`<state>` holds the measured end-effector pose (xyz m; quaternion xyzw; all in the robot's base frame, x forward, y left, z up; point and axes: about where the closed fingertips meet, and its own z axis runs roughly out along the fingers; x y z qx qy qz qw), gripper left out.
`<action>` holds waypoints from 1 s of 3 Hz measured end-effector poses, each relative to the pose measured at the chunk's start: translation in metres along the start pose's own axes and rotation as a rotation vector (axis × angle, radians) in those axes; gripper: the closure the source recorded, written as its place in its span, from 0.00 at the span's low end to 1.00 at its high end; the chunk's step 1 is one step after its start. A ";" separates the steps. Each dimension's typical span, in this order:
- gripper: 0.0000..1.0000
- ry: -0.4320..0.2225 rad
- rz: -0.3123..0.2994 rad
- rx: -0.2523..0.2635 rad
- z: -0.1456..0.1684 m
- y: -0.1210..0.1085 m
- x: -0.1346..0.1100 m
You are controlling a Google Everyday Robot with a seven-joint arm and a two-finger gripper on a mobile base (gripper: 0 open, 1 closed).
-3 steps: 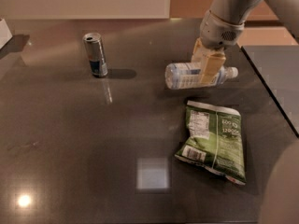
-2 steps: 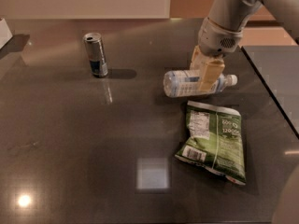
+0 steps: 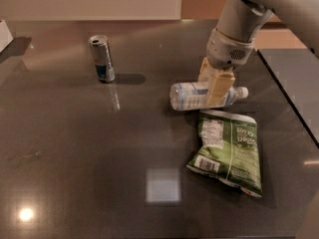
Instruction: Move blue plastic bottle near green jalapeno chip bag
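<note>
Camera view: your hand (image 3: 218, 86), letting go of the blue plastic bottle (image 3: 188, 95), has brought it beside the green jalapeno chip bag (image 3: 229, 151); nearly done.

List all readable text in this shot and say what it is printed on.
None readable.
Green jalapeno chip bag: white print, nutrition panel, barcode, all blurred.
Blue plastic bottle, being released by the pincer right by the bag's far edge: label blurred.
Silver-and-blue can: no legible marking.
</note>
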<state>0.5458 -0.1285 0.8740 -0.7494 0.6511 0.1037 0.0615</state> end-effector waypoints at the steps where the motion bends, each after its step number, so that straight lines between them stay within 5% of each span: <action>1: 0.13 0.010 0.005 -0.012 0.007 0.002 0.003; 2: 0.00 0.003 0.004 0.016 0.008 -0.006 0.001; 3: 0.00 0.003 0.004 0.016 0.008 -0.006 0.001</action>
